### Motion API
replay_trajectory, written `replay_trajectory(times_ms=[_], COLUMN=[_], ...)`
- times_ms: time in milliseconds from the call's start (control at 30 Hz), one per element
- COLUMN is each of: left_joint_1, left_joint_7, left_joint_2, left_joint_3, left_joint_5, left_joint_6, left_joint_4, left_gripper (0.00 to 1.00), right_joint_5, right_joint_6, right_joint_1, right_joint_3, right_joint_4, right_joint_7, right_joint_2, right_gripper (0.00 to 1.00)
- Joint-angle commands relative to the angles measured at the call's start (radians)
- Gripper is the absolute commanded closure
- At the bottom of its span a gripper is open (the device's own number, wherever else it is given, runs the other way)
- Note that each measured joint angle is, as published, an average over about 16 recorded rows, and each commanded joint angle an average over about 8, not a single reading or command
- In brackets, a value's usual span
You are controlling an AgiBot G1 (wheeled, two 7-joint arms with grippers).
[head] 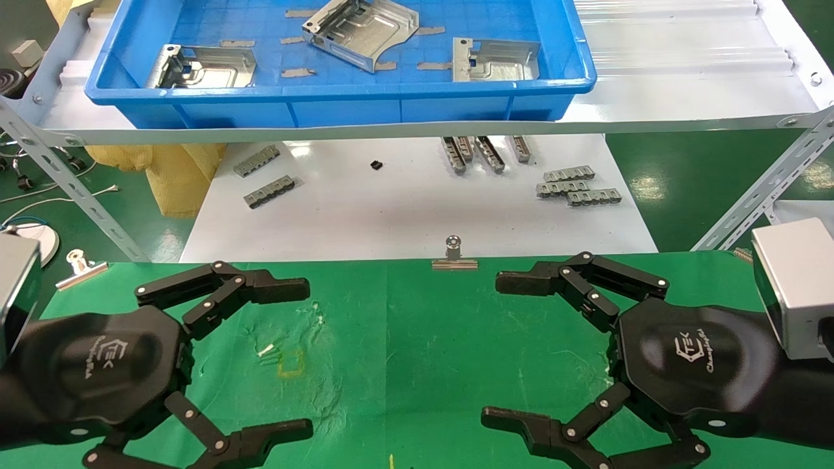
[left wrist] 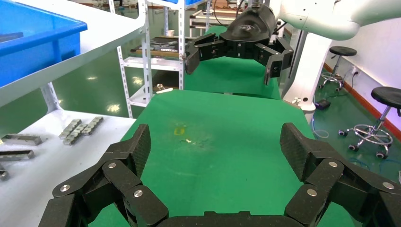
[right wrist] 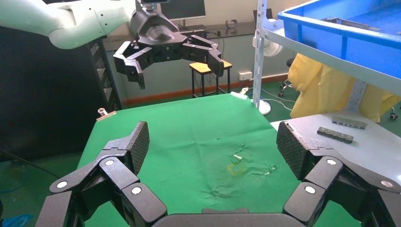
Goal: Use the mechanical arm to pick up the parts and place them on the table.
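Green table (head: 417, 339) beneath both released claws: left (head: 287, 358), right (head: 515, 348); parts (head: 361, 29) apparently untouched.

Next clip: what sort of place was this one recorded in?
Probably a factory or workshop parts-handling station: stamped metal plates lie in a blue bin on a steel-angle rack, the floor is glossy green, and metal shelving and stools stand nearby. Both hands, left and right, hover open over green cloth.

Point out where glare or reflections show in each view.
Head view: overhead lights glare on the glossy white tabletop and shine off the parts in the blue bin. Left wrist view: bright reflections on the green floor. Right wrist view: no strong glare; the green cloth table is matte and evenly lit.
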Motion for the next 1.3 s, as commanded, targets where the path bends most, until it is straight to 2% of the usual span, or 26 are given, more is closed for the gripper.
replay_trajectory(times_ms=[33, 733, 1000, 1300], left_joint_1=[0.000, 0.000, 0.000, 0.000], left_joint_7=[0.000, 0.000, 0.000, 0.000], left_joint_2=[0.000, 0.000, 0.000, 0.000], left_joint_3=[0.000, 0.000, 0.000, 0.000], left_joint_5=[0.000, 0.000, 0.000, 0.000], left_joint_6=[0.000, 0.000, 0.000, 0.000], left_joint_4=[0.000, 0.000, 0.000, 0.000], left_gripper=[0.00, 0.00, 0.00, 0.00], right_joint_5=[0.000, 0.000, 0.000, 0.000], right_joint_6=[0.000, 0.000, 0.000, 0.000], right_joint_1=[0.000, 0.000, 0.000, 0.000], right_joint_3=[0.000, 0.000, 0.000, 0.000], right_joint_4=[0.000, 0.000, 0.000, 0.000], right_joint_7=[0.000, 0.000, 0.000, 0.000], right_joint_2=[0.000, 0.000, 0.000, 0.000], right_gripper=[0.00, 0.00, 1.00, 1.00])
